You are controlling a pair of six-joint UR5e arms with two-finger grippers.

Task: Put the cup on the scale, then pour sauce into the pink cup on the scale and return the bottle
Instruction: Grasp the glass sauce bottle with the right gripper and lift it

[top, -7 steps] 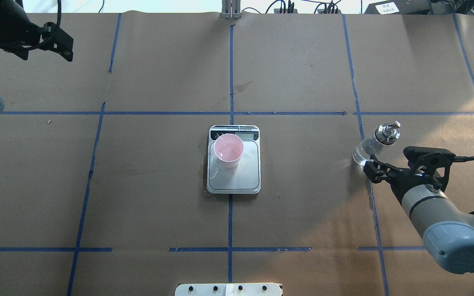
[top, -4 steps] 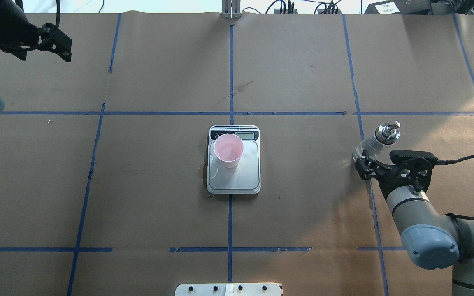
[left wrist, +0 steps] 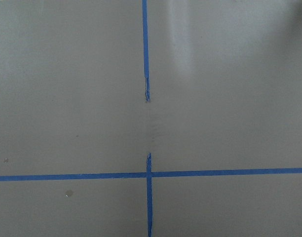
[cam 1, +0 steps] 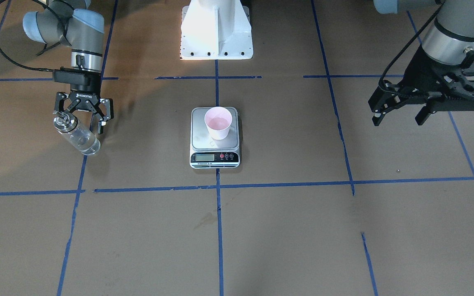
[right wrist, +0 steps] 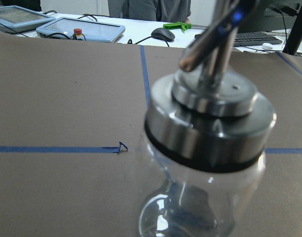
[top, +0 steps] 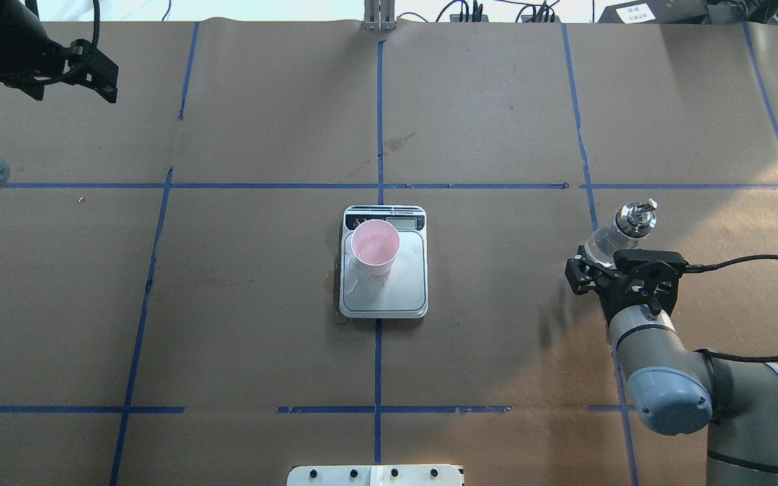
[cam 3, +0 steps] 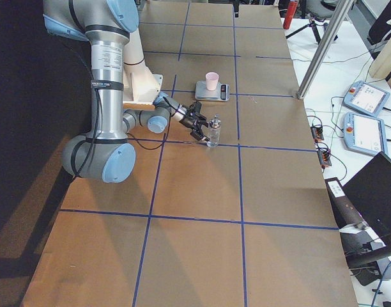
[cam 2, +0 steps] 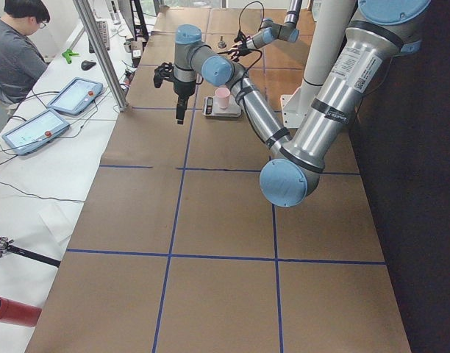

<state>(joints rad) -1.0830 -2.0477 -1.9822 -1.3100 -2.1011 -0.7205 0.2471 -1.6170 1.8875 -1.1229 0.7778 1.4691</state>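
The pink cup [top: 375, 246] stands on the scale [top: 389, 293] at the table's middle, with a little clear liquid in it [cam 1: 219, 122]. The glass bottle [top: 622, 229] with its silver cap stands upright on the table at the right; it also shows in the front view [cam 1: 77, 137]. My right gripper [cam 1: 81, 119] is open, right behind the bottle and not gripping it. The right wrist view shows the bottle [right wrist: 205, 148] very close, with no fingers on it. My left gripper [cam 1: 397, 115] is open and empty, held high at the far left.
Blue tape lines cross the brown paper table cover [top: 227, 304]. A wet patch lies on the scale's platform beside the cup [top: 355, 283]. The robot's white base [cam 1: 216, 28] stands at the near edge. An operator and tablets [cam 2: 56, 110] are beyond the far edge.
My right arm and gripper have come down and shifted a little to the left by the bottle. The bottle, cup and scale have not moved. The left arm has hardly moved.
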